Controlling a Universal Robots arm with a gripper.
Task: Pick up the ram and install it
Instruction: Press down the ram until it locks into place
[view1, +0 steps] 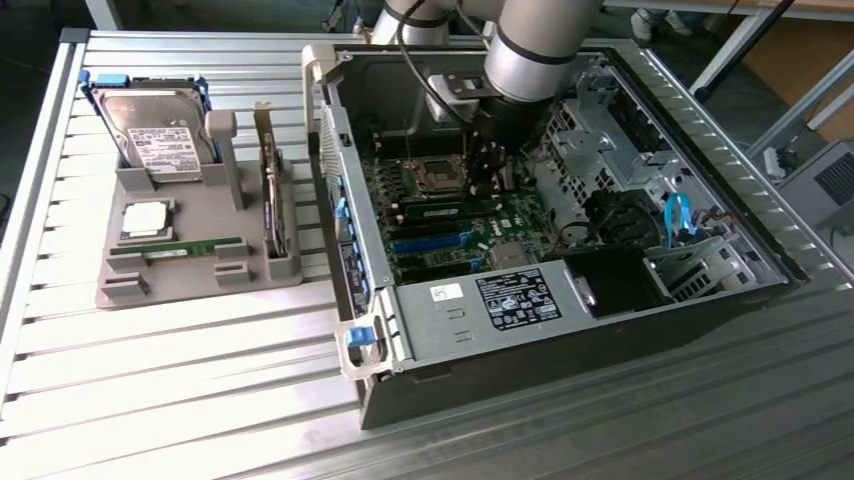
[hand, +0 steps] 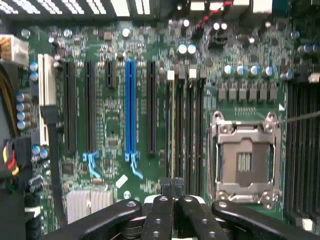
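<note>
A ram (view1: 447, 211) stands on edge in a memory slot of the motherboard (view1: 514, 215), beside the empty processor socket (view1: 430, 177). In the wrist view the ram (hand: 173, 125) shows as a thin yellow-green edge in the outermost of the black slots. My gripper (view1: 487, 175) reaches down into the open computer case (view1: 441, 330), right over that slot. My gripper (hand: 172, 183) is shut, its black fingertips pressed together with nothing between them, sitting at the near end of the ram's top edge. I cannot tell whether they touch it.
A grey holder (view1: 200, 280) on the slatted table at the exterior view's left carries a hard drive (view1: 158, 140), a silver processor (view1: 147, 218), another green stick (view1: 174, 247) standing on its long edge and an upright card (view1: 274, 200). Case walls, blue cables (view1: 678, 215) and a drive cage surround the board.
</note>
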